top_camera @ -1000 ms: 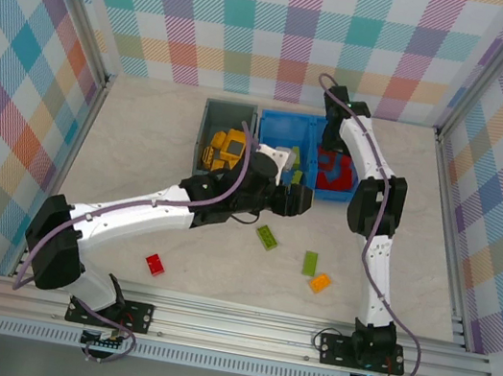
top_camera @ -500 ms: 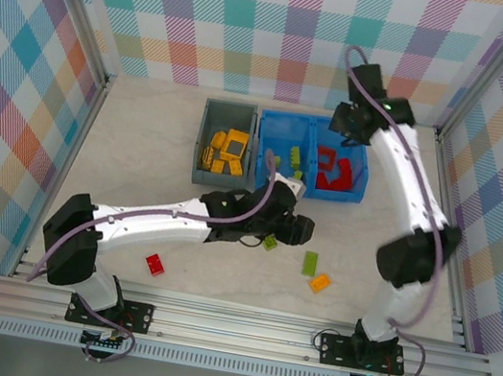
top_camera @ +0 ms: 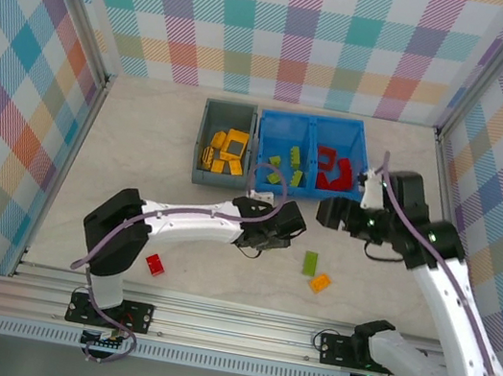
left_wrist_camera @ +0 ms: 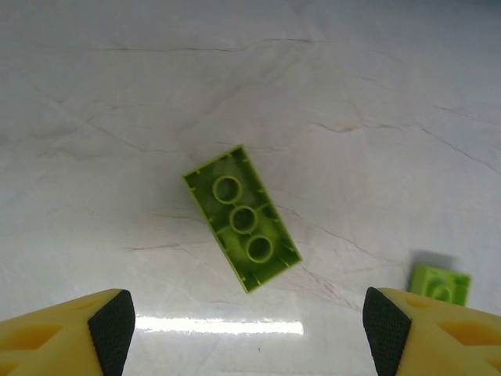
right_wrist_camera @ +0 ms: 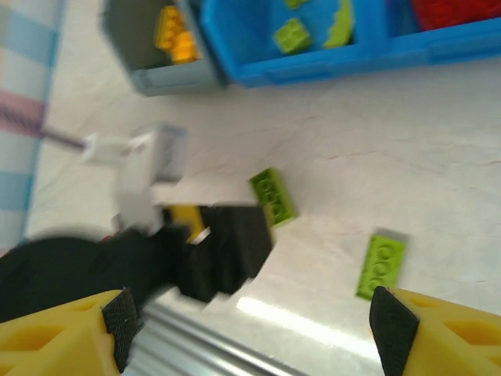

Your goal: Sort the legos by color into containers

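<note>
The left gripper [top_camera: 265, 237] hangs low over the table [top_camera: 141, 149], just in front of the blue bin [top_camera: 295, 192]. Its two fingers [left_wrist_camera: 109, 325] stand wide apart and grasp nothing. In the left wrist view a lime green brick [left_wrist_camera: 243, 218] lies flat on the table a little ahead of the spread fingers. It is turned at a slant and has three round rings in a row on its upper face, and the fingers do not touch it. A second lime green brick [left_wrist_camera: 440, 284] lies near it to the right, apart from the first. From above, an orange brick [top_camera: 320, 282] lies just beside this second one, on the near side. A red brick [top_camera: 155, 265] lies alone, well apart to the left, near the lower part of the left arm. The right gripper [top_camera: 327, 211] hovers over the table by the front right corner of the blue bin and points toward the left gripper. In its own wrist view its fingers [right_wrist_camera: 117, 317] are released wide and carry nothing. The dark grey bin [top_camera: 219, 180] stands just beside the blue bin, on its left, and holds yellow bricks [top_camera: 226, 148]. In the blue bin, the left compartment holds green bricks [top_camera: 287, 163] and the right compartment holds red bricks [top_camera: 337, 171].
</note>
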